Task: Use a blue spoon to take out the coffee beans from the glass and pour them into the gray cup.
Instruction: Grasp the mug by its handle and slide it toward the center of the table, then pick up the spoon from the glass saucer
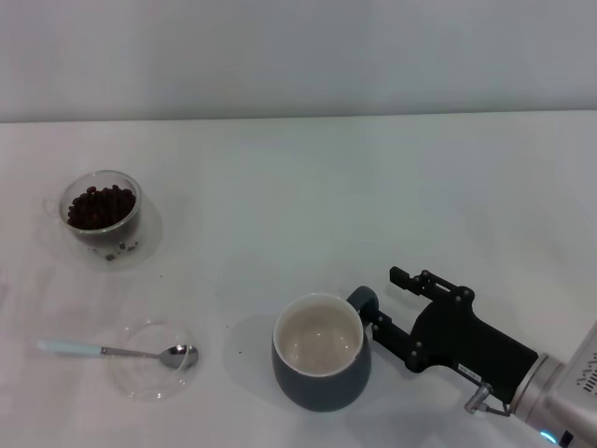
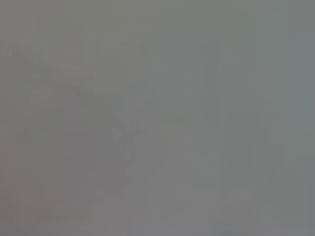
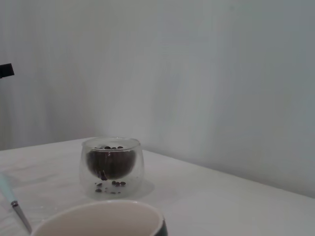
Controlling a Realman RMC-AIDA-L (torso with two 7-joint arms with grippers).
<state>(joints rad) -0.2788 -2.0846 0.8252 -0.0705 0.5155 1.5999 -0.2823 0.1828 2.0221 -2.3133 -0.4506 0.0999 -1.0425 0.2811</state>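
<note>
The blue spoon (image 1: 112, 350) lies with its metal bowl in a flat clear glass dish (image 1: 140, 378) at the front left, its pale handle pointing left. The glass (image 1: 101, 213) with coffee beans (image 1: 98, 205) stands behind it at the far left. The gray cup (image 1: 319, 353) stands front centre and looks empty, its handle towards the right. My right gripper (image 1: 384, 293) is open right next to that handle, holding nothing. In the right wrist view I see the glass (image 3: 112, 167), the cup's rim (image 3: 98, 214) and the spoon (image 3: 12, 199). The left gripper is out of view.
The white table (image 1: 373, 187) runs back to a pale wall. The left wrist view shows only a blank grey surface.
</note>
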